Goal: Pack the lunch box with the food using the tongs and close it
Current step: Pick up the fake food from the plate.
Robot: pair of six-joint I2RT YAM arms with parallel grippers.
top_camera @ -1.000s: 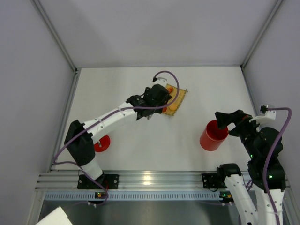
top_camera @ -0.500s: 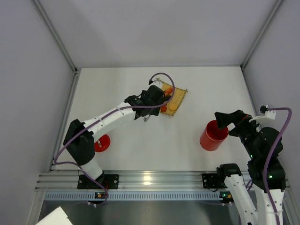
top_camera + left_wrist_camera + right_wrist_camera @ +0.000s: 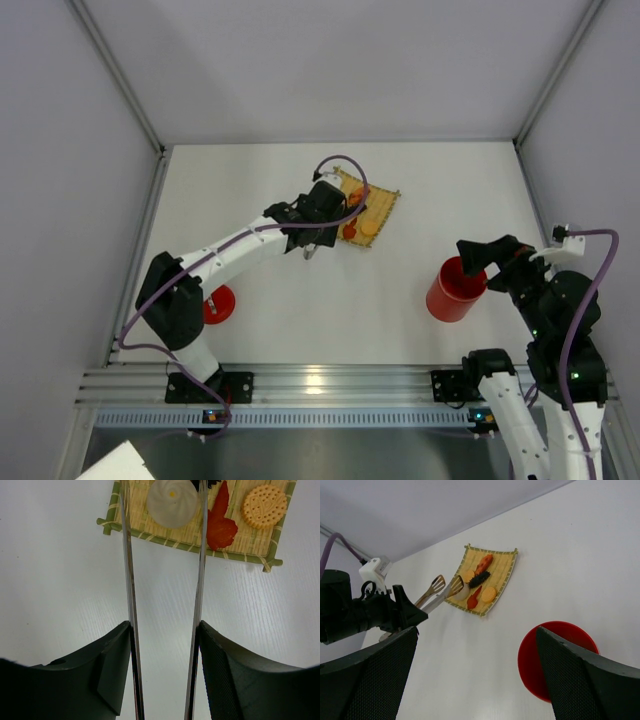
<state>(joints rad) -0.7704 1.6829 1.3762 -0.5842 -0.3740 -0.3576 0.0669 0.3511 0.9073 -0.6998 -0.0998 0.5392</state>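
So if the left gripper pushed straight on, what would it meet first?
Probably the white bun at the near edge of the mat, lying between the arms of the tongs; the tips' height above it is unclear.

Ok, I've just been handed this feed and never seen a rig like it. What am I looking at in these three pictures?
Two white robot arms are bolted at the near edge of a white table. One picture looks down from overhead; the other two come from a camera on each wrist. The left end effector grips thin silvery metal tongs, whose arms reach out over a yellow woven square mat carrying toy food: a white round bun, a red piece, a round orange biscuit. The right end effector is open and empty, near a tall red plastic cup, the lunch box. Its round red lid lies near the left arm's base.
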